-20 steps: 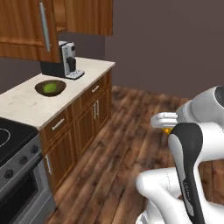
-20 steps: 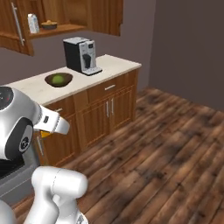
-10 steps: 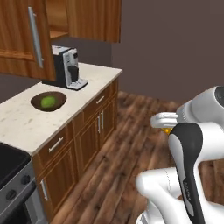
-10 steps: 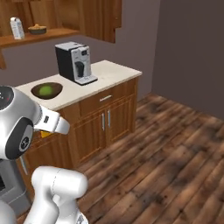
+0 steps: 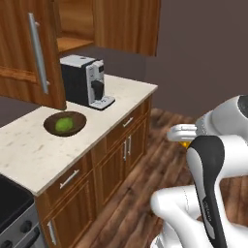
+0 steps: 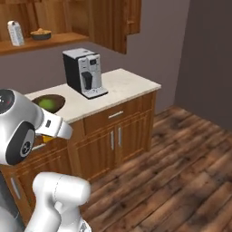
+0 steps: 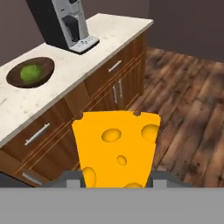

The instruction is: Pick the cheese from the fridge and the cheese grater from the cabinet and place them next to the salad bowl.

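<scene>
My gripper [image 7: 116, 178] is shut on the cheese [image 7: 116, 148], an orange-yellow wedge with holes that stands large in the hand view. Beside the arm a sliver of the cheese [image 5: 186, 144] shows under the white hand, out over the wooden floor. The salad bowl [image 5: 80, 121], dark wood with a green mound, sits on the pale counter left of the coffee machine, also in the hand view as the salad bowl [image 7: 46, 65]. The cheese grater [image 6: 16, 33] stands upright on the shelf of the open cabinet [image 6: 54, 41]. The fridge is out of view.
A black and silver coffee machine [image 5: 87, 80] stands on the counter [image 5: 126, 94] right of the bowl. A small dark bowl [image 6: 41, 33] shares the shelf with the grater. The open cabinet door [image 5: 29, 48] hangs above the counter. A stove [image 5: 14, 213] adjoins at lower left.
The whole picture has shifted: the base has driven, and the counter, bowl and coffee machine now lie closer and more central. The cheese stays in the shut gripper.
</scene>
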Robot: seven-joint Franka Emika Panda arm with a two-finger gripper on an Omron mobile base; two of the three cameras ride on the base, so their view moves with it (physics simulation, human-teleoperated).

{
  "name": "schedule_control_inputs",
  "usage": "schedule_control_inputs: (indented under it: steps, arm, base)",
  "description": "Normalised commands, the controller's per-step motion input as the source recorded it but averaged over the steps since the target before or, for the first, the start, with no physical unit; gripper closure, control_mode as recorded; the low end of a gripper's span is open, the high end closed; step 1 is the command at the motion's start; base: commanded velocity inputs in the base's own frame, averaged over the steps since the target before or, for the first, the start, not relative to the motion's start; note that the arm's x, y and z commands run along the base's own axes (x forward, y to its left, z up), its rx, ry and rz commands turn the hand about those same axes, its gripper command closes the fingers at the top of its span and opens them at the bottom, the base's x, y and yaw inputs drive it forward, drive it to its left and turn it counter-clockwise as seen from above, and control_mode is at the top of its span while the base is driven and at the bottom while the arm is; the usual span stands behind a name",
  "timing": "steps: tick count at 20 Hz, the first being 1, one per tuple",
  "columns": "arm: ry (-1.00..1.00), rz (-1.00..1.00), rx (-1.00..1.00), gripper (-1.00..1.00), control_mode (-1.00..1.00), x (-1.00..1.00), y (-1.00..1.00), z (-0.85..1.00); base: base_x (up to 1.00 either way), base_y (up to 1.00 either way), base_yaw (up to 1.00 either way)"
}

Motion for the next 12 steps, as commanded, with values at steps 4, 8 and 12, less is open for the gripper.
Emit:
schedule_control_inputs:
  steps: [4, 8, 12]
  arm:
    - [0.00, 0.00, 0.00, 1.00, 1.00, 0.00, 0.00, 0.00]
    - [0.00, 0.00, 0.00, 1.00, 1.00, 0.00, 0.00, 0.00]
    - [0.00, 0.00, 0.00, 1.00, 1.00, 0.00, 0.00, 0.00]
  base:
    - [0.73, 0.00, 0.38]
    - [0.62, 0.00, 0.49]
    - [0.62, 0.00, 0.49]
